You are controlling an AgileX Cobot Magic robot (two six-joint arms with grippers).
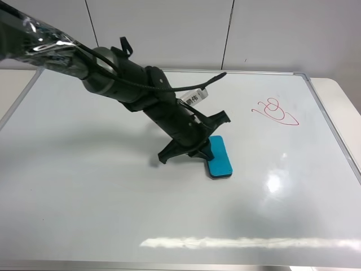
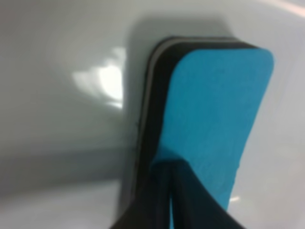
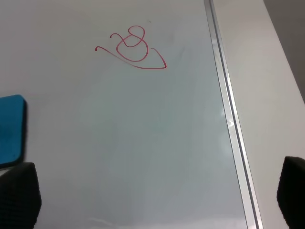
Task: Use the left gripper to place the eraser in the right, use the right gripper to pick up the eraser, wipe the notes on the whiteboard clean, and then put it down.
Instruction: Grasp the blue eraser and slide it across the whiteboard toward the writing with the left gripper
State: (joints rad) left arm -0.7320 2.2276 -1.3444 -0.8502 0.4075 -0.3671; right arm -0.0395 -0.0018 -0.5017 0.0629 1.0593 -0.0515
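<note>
Teal-blue on top with a thin dark grey base, the eraser (image 1: 219, 157) is a small rounded-rectangular block. It lies flat on the whiteboard (image 1: 101, 192), a little to the 3 o'clock side of the board's middle. My left wrist view shows its blue face close up, with the dark edge running down one long side.

The notes (image 1: 274, 111), a red scribble of loops and a curved stroke, sit at about 2 o'clock from the eraser. They are well apart from it, with bare glossy board between. Beyond them the silver-grey frame (image 1: 332, 121) closes the 3 o'clock edge; the notes are near it but not touching. Toward 6 and 9 o'clock I see wide open board.

The left gripper (image 1: 204, 150) comes in from 10 o'clock, and its dark fingers (image 2: 186, 210) meet the eraser's 9 o'clock long side. They look close together, but I cannot tell whether they clamp it. The right gripper (image 3: 155, 191) shows only in its own wrist view: two black pads set wide apart, holding nothing. The eraser's corner is near one pad and the notes are farther off.
</note>
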